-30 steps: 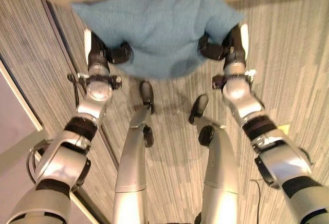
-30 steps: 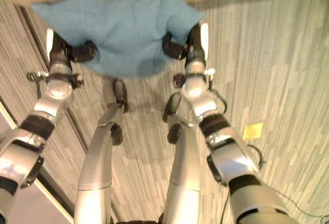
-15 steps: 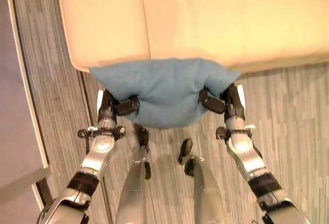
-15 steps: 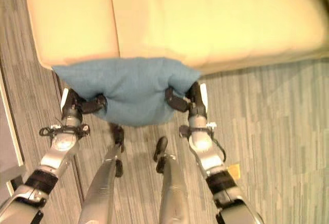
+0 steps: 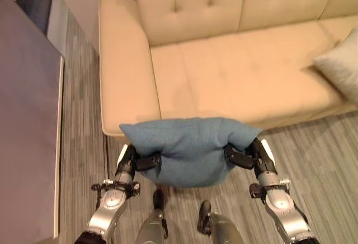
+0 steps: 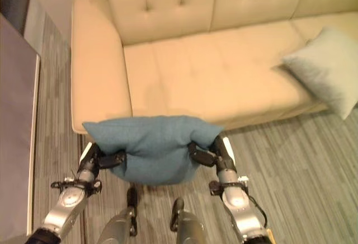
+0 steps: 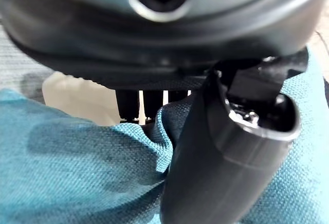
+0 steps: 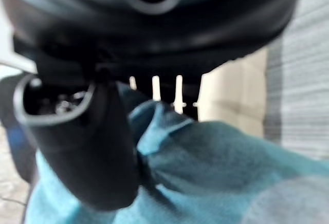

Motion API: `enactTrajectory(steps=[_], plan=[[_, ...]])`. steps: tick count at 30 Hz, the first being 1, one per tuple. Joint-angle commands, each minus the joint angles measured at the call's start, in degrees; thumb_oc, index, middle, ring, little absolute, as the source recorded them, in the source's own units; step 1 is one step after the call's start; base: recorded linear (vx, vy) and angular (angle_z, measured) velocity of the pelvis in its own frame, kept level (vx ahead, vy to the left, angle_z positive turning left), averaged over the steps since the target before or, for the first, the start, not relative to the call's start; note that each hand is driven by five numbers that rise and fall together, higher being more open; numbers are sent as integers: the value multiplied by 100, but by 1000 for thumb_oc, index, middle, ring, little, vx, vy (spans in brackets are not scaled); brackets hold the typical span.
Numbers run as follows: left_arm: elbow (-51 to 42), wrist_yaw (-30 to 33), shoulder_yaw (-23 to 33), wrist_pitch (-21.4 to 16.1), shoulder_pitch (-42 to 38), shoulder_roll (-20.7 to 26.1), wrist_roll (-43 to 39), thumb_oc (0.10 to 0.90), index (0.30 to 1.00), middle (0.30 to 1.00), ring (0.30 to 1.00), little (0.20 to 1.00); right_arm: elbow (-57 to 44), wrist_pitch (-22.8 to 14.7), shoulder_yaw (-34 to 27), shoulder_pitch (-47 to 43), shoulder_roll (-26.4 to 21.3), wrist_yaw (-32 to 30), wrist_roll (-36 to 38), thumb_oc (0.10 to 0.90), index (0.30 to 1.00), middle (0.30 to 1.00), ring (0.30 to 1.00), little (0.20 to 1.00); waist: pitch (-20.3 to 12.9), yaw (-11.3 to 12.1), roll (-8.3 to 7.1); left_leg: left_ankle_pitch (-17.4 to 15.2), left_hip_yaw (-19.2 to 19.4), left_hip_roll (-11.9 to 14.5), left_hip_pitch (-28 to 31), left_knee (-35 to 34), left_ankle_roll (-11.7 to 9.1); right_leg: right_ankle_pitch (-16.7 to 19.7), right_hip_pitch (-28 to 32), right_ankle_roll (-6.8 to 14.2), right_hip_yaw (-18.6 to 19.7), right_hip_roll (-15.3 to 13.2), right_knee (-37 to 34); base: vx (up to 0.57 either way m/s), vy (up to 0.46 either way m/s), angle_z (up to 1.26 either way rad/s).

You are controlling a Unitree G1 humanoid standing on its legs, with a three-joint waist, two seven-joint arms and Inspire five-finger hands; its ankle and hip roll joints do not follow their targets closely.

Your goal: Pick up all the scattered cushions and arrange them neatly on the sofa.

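Note:
A blue cushion (image 5: 190, 146) hangs in the air just in front of the cream sofa (image 5: 224, 70), held between both hands. My left hand (image 5: 137, 161) pinches its left end, thumb pressed into the cloth (image 7: 92, 167). At its other end my right hand (image 5: 246, 157) grips the same way, thumb on the blue fabric (image 8: 205, 172). A pale grey cushion (image 6: 327, 70) lies on the right part of the sofa seat.
The sofa's left armrest (image 5: 120, 70) stands just beyond the blue cushion. A dark panel (image 5: 28, 115) runs along the left side. Striped grey carpet (image 6: 302, 160) stretches to the right of my arms.
The camera has tilted up, bringing the sofa's back and the grey cushion into sight. Both hands keep their hold on the blue cushion, now raised at the seat's front edge.

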Motion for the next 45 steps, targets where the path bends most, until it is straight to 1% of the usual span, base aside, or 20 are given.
enactTrajectory(steps=[1, 2, 4, 5, 7, 9, 11, 14, 18, 23, 25, 26, 27, 30, 32, 36, 39, 42, 43, 45], plan=[[-708, -270, -101, -682, -465, -169, 135, 400, 300, 300, 300, 300, -843, -584, 15, -403, 14, 92, -147, 400, 300, 300, 300, 300, -438, 19, -362, -1010, -611, -437, 31, 827, -198, 872, 966, 397, 38, 84, -1858, 116, 60, -26], [-676, -258, -76, -650, -385, -200, 193, 400, 300, 300, 300, 300, -793, -535, -72, -324, 21, 64, -175, 400, 300, 300, 300, 300, -502, 58, -413, -1110, -850, -716, -11, 758, -160, 929, 1104, 442, 135, 77, -1949, 107, 76, -21], [-691, -248, -39, -613, -358, -226, 213, 400, 300, 300, 300, 300, -733, -507, -137, -295, 61, 21, -157, 400, 300, 300, 300, 300, -502, 92, -428, -1101, -908, -886, -141, 814, -149, 965, 1144, 480, 264, 113, -1943, 163, 138, -55], [-701, -268, 34, -595, -179, -211, 256, 400, 300, 300, 300, 300, -693, -473, -180, -228, 98, 35, -198, 400, 300, 300, 300, 300, -648, 102, -389, -1161, -872, -806, 201, 501, -25, 932, 1261, 531, 365, 171, -1941, 215, 172, -79], [-732, -293, 88, -565, -84, -191, 256, 400, 300, 300, 300, 300, -640, -439, -203, -198, 158, 45, -211, 400, 300, 300, 300, 300, -639, 144, -416, -1156, -811, -819, 370, 436, 27, 911, 1297, 595, 447, 136, -1799, 161, 196, -79], [-848, -348, 177, -515, 123, -59, 318, 400, 300, 300, 300, 300, -646, -382, -141, -263, 343, 177, -207, 400, 300, 300, 300, 300, -566, 251, -371, -1195, -461, -703, 713, 239, 227, 948, 1078, 786, 579, 64, -1011, 76, 249, -72], [-872, -346, 193, -511, 127, -8, 298, 400, 300, 300, 300, 300, -653, -356, -100, -308, 373, 196, -215, 400, 300, 300, 300, 300, -513, 269, -350, -1195, -388, -665, 764, 225, 286, 1017, 898, 875, 631, 38, -660, 15, 84, -113], [-940, -358, 244, -502, 110, 79, 377, 400, 300, 300, 300, 300, -704, -336, -56, -318, 452, 247, -271, 400, 300, 300, 300, 300, -463, 296, -290, -1302, -250, -600, 913, 188, 361, 1033, 645, 988, 449, -136, -421, 46, 43, -68], [-1006, -383, 274, -499, 98, 75, 394, 400, 300, 300, 300, 300, -726, -287, -34, -377, 380, 264, -381, 400, 300, 300, 300, 300, -533, 273, -259, -1415, -113, -479, 1183, -34, 339, 1279, 499, 932, 171, -420, -1156, 151, -88, -31], [-942, -411, 271, -515, 139, -33, 408, 400, 300, 300, 300, 300, -762, -267, -43, -290, 305, 281, -469, 400, 300, 300, 300, 300, -637, 173, -328, -1528, -176, -466, 1447, -73, 221, 1395, 642, 900, 207, -323, -1608, 225, -147, -6], [-909, -422, 235, -485, 114, -96, 363, 400, 300, 300, 300, 300, -777, -277, -62, -247, 263, 265, -438, 400, 300, 300, 300, 300, -656, 127, -323, -1563, -223, -375, 1387, 91, 105, 1320, 752, 834, 169, -239, -1658, 155, -249, 40], [-857, -395, 205, -470, 70, -155, 343, 400, 300, 300, 300, 300, -754, -299, -88, -219, 232, 232, -345, 400, 300, 300, 300, 300, -666, 106, -332, -1458, -232, -210, 1272, 419, -63, 1191, 919, 688, 52, -121, -1685, 104, -228, 32], [-856, -394, 203, -471, 68, -157, 343, 400, 300, 300, 300, 300, -752, -300, -90, -220, 230, 232, -344, 400, 300, 300, 300, 300, -665, 95, -325, -1471, -247, -203, 1256, 445, -68, 1189, 925, 683, 38, -115, -1689, 104, -222, 35], [-804, -402, 138, -465, -5, -210, 279, 400, 300, 300, 300, 300, -761, -305, -94, -226, 117, 194, -327, 400, 300, 300, 300, 300, -615, 95, -353, -1179, -237, -69, 949, 1178, -175, 1092, 1123, 532, -102, -23, -1744, 84, -143, 29], [-807, -396, 137, -463, -24, -244, 232, 400, 300, 300, 300, 300, -775, -269, -107, -210, 79, 210, -291, 400, 300, 300, 300, 300, -563, 94, -372, -1096, -167, -18, 719, 1518, -150, 1004, 1215, 447, -149, 16, -1769, 94, -115, 18], [-751, -409, 130, -409, -48, -260, 228, 400, 300, 300, 300, 300, -731, -221, -156, -175, 101, 215, -205, 400, 300, 300, 300, 300, -522, 154, -495, -1373, 64, -229, 117, 1508, -18, 875, 1378, 438, -216, 29, -1874, 109, -74, 10], [-714, -428, 149, -375, -40, -226, 274, 400, 300, 300, 300, 300, -666, -214, -187, -156, 144, 167, -162, 400, 300, 300, 300, 300, -513, 244, -495, -1115, 397, -289, -249, 1171, 19, 793, 1522, 418, -246, 149, -1937, 127, -6, 19], [-737, -461, 174, -372, -24, -182, 300, 400, 300, 300, 300, 300, -651, -200, -215, -151, 208, 120, -176, 400, 300, 300, 300, 300, -549, 258, -503, -892, 1012, -141, -368, 1046, 30, 677, 1625, 398, -286, 265, -1930, 159, 18, 4], [-745, -482, 193, -368, 0, -152, 312, 400, 300, 300, 300, 300, -683, -201, -225, -129, 240, 141, -164, 400, 300, 300, 300, 300, -578, 266, -513, -941, 1096, -133, -289, 1031, 71, 627, 1697, 405, -288, 284, -1918, 232, 74, 0], [-774, -485, 243, -360, 93, -97, 339, 400, 300, 300, 300, 300, -679, -196, -164, -106, 328, 185, -226, 400, 300, 300, 300, 300, -626, 319, -546, -1074, 923, -276, -85, 922, 182, 506, 1789, 449, -233, 260, -1759, 240, 123, -4]])
